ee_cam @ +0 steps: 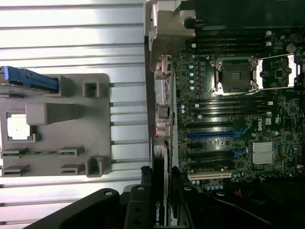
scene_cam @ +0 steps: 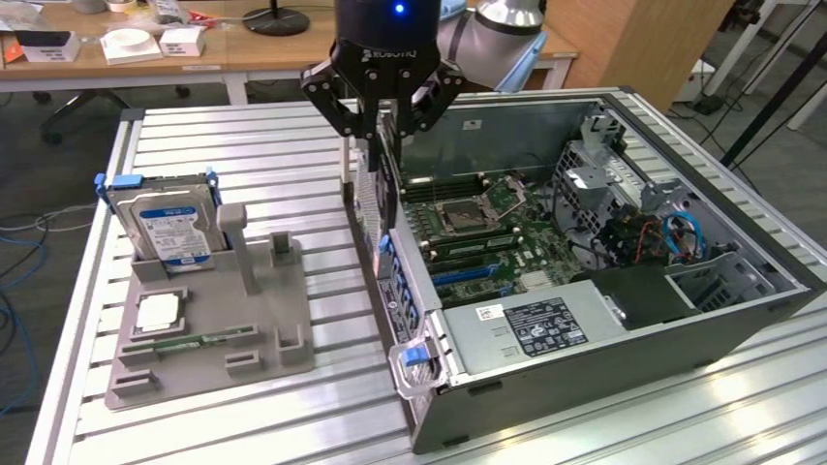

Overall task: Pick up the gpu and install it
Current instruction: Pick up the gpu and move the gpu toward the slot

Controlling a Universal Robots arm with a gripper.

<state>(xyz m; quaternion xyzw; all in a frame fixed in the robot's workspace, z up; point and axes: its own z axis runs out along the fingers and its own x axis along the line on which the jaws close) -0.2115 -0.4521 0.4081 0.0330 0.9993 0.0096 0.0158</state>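
Over the port-side wall of the computer case, our gripper grasps the graphics card; we should hold it upright, square with the slot.

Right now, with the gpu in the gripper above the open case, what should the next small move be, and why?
Probably a short sideways shift toward the motherboard, not a descent yet. The gripper holds the gpu on edge, and in the wrist view it seems to sit over the case's rear wall, beside the blue slot rather than above it.
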